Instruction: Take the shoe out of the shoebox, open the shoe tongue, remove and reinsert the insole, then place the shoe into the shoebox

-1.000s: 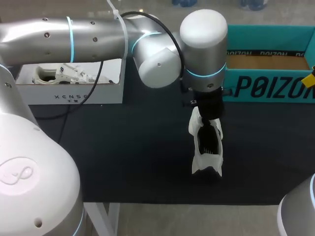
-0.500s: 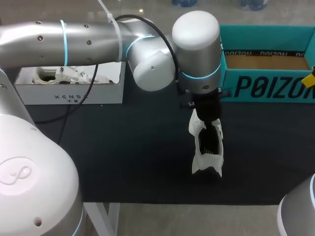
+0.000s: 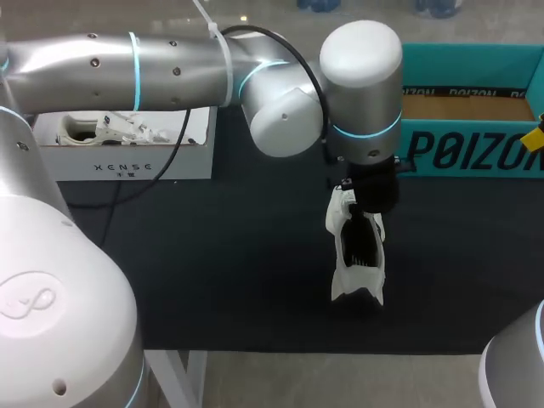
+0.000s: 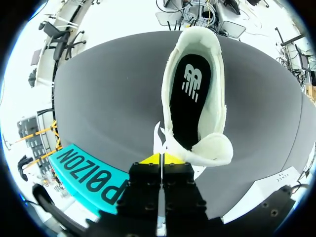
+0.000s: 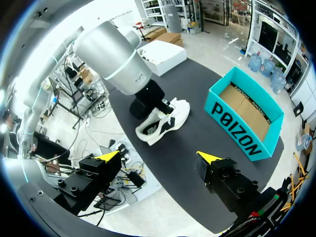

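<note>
A white shoe [image 3: 357,259] lies on the black mat in the middle of the table, its opening facing up. Its black insole [image 4: 190,98] sits inside. The tongue [image 4: 213,149] is curled back toward my left gripper [image 4: 160,159], whose yellow tips are pressed together on a thin white flap at the tongue's edge. In the head view that gripper [image 3: 365,208] stands right over the shoe's far end. My right gripper [image 5: 159,156] hangs open high above the table's near side, well away from the shoe [image 5: 160,123]. The teal shoebox [image 3: 467,153] stands open at the back right.
A white box [image 3: 119,161] holding another white item stands at the back left. The teal shoebox [image 5: 247,113] shows a bare brown floor. One yellow fingertip [image 3: 535,138] of my right gripper shows in front of it at the right edge.
My left arm's wrist swung slightly left, then right again over the shoe's far end. The shoe has stayed in place, and both grippers are as before.
</note>
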Controlling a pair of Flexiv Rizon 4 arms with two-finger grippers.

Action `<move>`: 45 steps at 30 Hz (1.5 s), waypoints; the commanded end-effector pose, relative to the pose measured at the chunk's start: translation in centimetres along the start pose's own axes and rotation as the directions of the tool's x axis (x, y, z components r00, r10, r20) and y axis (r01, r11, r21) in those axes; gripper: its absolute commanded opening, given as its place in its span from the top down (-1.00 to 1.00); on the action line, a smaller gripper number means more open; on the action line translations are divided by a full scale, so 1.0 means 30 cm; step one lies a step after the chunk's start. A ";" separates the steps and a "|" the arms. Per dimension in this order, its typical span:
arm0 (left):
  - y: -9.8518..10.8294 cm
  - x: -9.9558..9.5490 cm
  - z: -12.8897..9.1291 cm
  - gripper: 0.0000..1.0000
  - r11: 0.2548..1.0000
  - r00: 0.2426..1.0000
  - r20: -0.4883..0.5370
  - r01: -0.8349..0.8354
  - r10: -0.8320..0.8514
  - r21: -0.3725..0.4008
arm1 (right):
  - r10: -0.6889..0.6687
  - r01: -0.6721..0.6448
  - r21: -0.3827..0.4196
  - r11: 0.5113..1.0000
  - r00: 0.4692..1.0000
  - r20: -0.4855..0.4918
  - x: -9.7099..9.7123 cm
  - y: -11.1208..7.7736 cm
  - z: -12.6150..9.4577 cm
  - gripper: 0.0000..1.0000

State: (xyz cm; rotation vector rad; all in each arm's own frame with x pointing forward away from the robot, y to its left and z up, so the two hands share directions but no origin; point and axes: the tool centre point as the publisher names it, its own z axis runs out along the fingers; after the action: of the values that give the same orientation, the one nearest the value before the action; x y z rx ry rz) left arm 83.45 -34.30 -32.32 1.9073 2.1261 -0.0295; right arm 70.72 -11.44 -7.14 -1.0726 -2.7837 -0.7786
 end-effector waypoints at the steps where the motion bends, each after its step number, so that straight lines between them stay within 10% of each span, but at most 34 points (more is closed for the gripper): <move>1: 0.014 0.039 -0.013 1.00 1.000 1.000 -0.001 0.010 -0.010 -0.006 | 0.001 -0.001 0.006 1.000 1.000 -0.003 -0.005 0.008 0.000 -1.00; 23: -0.034 0.025 0.007 1.00 1.000 1.000 0.021 0.011 -0.011 0.003 | 0.001 -0.001 0.006 1.000 1.000 -0.003 -0.005 0.008 0.000 -1.00; 35: 0.105 0.093 -0.026 1.00 0.989 0.991 0.029 0.135 -0.134 -0.061 | 0.001 -0.001 0.006 1.000 1.000 -0.003 -0.005 0.008 0.000 -1.00; 45: 0.037 0.139 0.006 1.00 0.992 0.992 -0.004 0.126 -0.126 -0.034 | 0.001 -0.001 0.006 1.000 1.000 -0.003 -0.005 0.008 0.000 -1.00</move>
State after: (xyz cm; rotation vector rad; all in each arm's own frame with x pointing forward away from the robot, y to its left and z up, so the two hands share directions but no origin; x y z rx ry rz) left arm 84.65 -30.40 -32.89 1.7546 2.2395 -0.0113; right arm 70.72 -11.43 -7.14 -1.0726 -2.7837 -0.7786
